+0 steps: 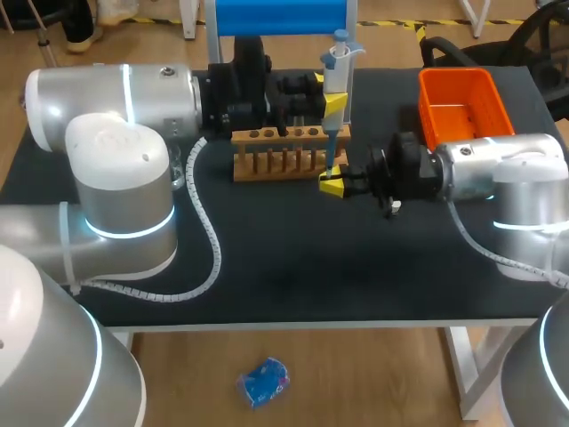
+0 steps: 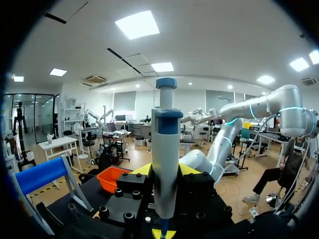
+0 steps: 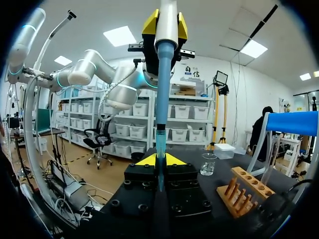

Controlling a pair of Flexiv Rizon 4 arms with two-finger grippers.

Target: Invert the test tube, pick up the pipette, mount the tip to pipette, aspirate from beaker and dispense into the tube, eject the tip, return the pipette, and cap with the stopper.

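My left gripper (image 1: pixel 336 105) is shut on the grey and blue pipette (image 1: pixel 338 62), holding it upright above the wooden rack (image 1: pixel 289 153). In the left wrist view the pipette (image 2: pixel 165 164) fills the middle, between my own fingers (image 2: pixel 164 233). Its blue tip (image 3: pixel 163 89) points straight down into a thin pipette tip (image 3: pixel 159 149). My right gripper (image 3: pixel 159 160) is shut on that pipette tip just in front of the rack, also seen in the head view (image 1: pixel 332 184). The glass beaker (image 3: pixel 208 164) stands left of the rack on the mat.
An orange bin (image 1: pixel 462 107) sits at the back right. A blue-topped stand (image 1: pixel 280 16) rises behind the rack. The beaker (image 1: pixel 178 169) is half hidden by my left arm. The black mat (image 1: pixel 293 258) covers the table in front of the grippers.
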